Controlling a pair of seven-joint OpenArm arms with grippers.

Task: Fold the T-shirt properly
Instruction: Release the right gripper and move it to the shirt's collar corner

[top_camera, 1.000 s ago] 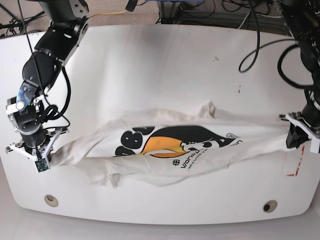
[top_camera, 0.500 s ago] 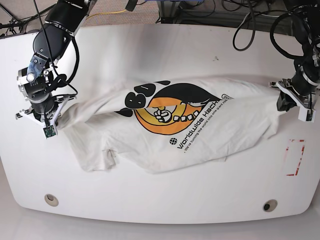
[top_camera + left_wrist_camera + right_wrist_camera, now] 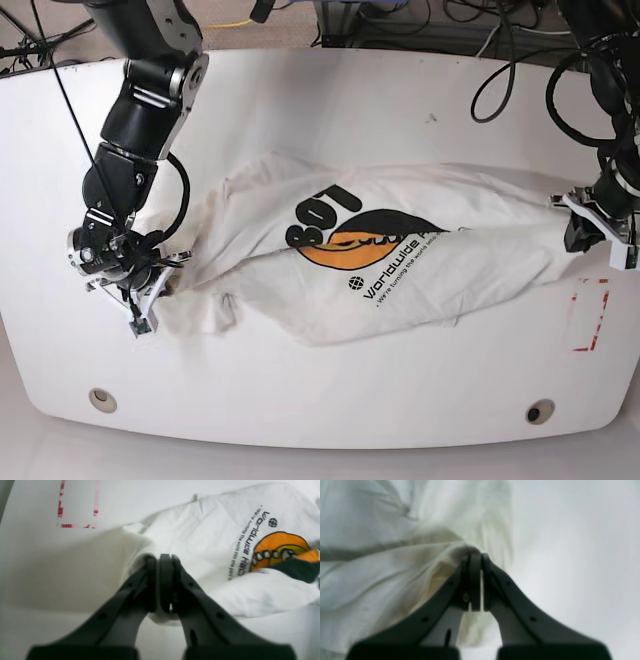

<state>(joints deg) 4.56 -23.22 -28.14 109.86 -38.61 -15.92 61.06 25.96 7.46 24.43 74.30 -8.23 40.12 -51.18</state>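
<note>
The cream-white cotton T-shirt with black lettering and an orange round graphic is lying crumpled across the middle of the white tabletop. The left gripper is clenching its jaws on the shirt's edge near a red-outlined square marking, while the right gripper is pinching the opposite end.

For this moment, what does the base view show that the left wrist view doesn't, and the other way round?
Only the base view shows the whole T-shirt stretched between both arms, the right gripper at its far end, and the table edge. Only the left wrist view shows the left gripper shut on a pinch of cloth up close. Both show the orange graphic, the small black text and the red tape marks.
</note>
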